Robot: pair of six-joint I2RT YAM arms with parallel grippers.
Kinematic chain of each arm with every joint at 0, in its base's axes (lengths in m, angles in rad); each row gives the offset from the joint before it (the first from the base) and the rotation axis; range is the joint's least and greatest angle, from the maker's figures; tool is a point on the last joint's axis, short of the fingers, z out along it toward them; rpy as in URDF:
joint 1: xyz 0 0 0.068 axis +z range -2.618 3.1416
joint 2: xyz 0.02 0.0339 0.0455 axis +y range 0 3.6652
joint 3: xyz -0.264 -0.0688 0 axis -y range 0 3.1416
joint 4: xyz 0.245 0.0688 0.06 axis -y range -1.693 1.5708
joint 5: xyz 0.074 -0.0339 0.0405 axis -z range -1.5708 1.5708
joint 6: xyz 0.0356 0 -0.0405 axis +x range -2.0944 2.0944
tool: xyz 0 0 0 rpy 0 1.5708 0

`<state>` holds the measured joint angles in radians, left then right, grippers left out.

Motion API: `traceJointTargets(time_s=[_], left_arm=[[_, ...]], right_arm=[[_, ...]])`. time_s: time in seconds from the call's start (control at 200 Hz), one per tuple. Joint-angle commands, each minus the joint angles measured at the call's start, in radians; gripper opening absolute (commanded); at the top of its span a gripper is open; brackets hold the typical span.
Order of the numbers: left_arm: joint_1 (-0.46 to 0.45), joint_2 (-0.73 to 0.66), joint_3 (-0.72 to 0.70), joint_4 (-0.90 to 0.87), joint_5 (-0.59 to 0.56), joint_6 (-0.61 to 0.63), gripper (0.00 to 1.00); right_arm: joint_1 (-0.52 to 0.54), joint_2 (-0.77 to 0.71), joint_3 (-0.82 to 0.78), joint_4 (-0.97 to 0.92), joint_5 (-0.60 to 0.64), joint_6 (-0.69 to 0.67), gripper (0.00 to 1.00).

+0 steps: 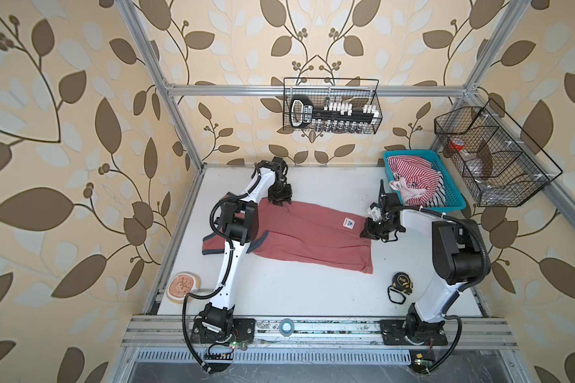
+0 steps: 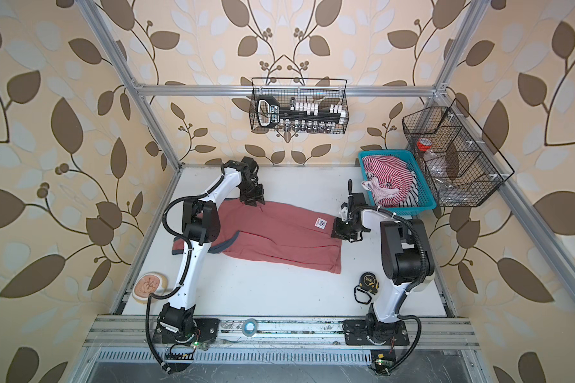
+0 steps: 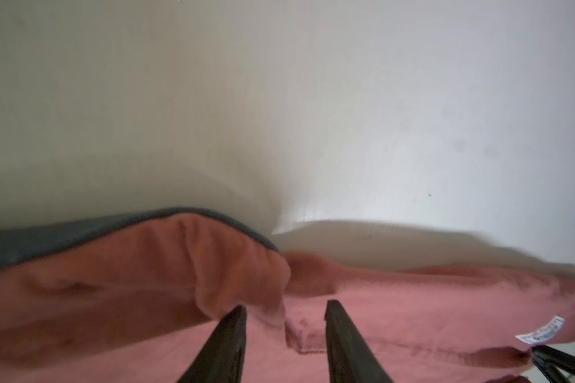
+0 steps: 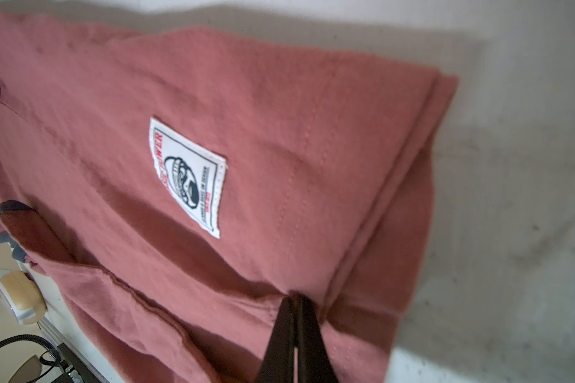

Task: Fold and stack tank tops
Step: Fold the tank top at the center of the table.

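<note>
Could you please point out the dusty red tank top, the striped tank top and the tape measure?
dusty red tank top (image 1: pixel 312 238), in a top view, on its flat middle.
striped tank top (image 1: pixel 412 172), in a top view, on its bunched stripes.
tape measure (image 1: pixel 403 282), in a top view, on its case.

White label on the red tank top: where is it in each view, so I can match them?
Top view: white label, right of centre on the red tank top.
Top view: same place.
Left wrist: small, blurred, off to one side.
Right wrist: large, sharp, ahead of the right end effector.
Shared landmark: the right end effector, shut on the cloth beside the label.
</note>
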<state>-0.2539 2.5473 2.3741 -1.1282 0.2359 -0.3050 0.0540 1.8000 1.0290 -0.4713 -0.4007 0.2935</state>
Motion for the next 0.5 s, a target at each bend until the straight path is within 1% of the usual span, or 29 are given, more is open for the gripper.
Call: traceJointTargets(time_s=[0.0, 0.045, 0.125, 0.255, 0.295, 0.39, 0.495], left_arm=[[0.014, -0.019, 0.001, -0.042, -0.103, 0.012, 0.38], [0.018, -0.022, -0.012, -0.034, -0.108, 0.005, 0.35], [0.021, -0.024, -0.019, -0.033, -0.120, -0.006, 0.26], [0.024, -0.036, -0.026, -0.032, -0.136, -0.020, 0.05], [0.025, -0.046, -0.031, -0.026, -0.135, -0.023, 0.01], [0.030, -0.090, -0.059, 0.004, -0.128, -0.033, 0.00], [0.037, -0.160, -0.129, 0.060, -0.104, -0.053, 0.00]], right_arm=[[-0.003, 0.010, -0.027, -0.015, 0.013, -0.024, 0.00], [-0.003, 0.010, -0.027, -0.014, 0.013, -0.024, 0.00], [-0.003, 0.010, -0.030, -0.014, 0.013, -0.024, 0.00], [-0.003, 0.004, -0.036, -0.014, 0.018, -0.024, 0.00], [-0.003, 0.003, -0.037, -0.016, 0.017, -0.026, 0.00], [-0.003, -0.001, -0.037, -0.017, 0.016, -0.025, 0.00], [-0.005, -0.009, -0.038, -0.018, 0.022, -0.024, 0.00]])
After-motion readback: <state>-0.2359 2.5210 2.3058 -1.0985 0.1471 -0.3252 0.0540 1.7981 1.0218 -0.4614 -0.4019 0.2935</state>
